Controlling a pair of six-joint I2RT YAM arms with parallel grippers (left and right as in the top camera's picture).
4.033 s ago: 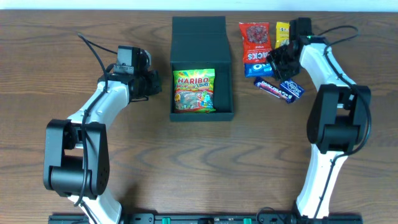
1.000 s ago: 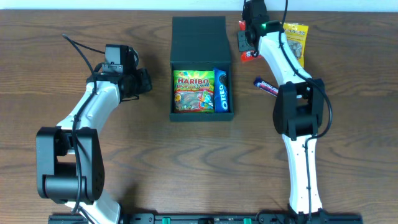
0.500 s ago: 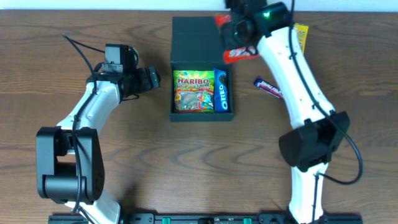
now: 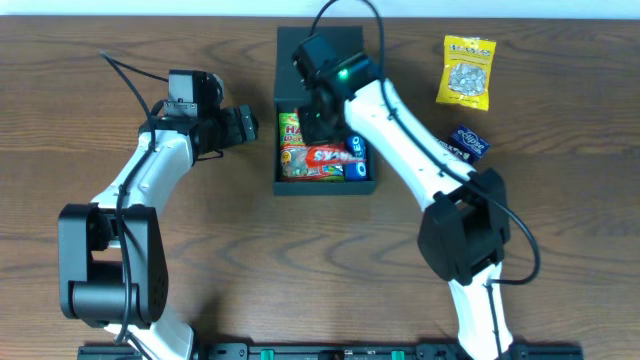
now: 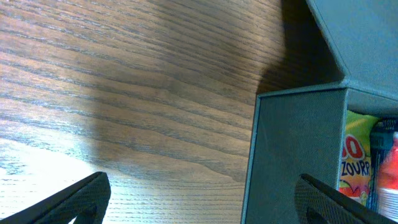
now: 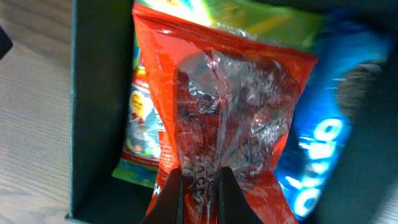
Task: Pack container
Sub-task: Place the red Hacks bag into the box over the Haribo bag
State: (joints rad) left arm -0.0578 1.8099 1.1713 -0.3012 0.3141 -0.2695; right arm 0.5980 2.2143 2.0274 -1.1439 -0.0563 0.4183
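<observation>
While the right end effector (image 6: 199, 186) pinches the red packet (image 6: 230, 106) above the container (image 4: 325, 186) — mid-surface — lower it flat onto the gummy bag (image 6: 142, 146) before releasing; the left end effector (image 4: 244, 125) stands spread wide beside.

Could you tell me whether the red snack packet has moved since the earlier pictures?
Yes. The red snack packet went left, from the table right of the container into it, held by the right hand.
</observation>
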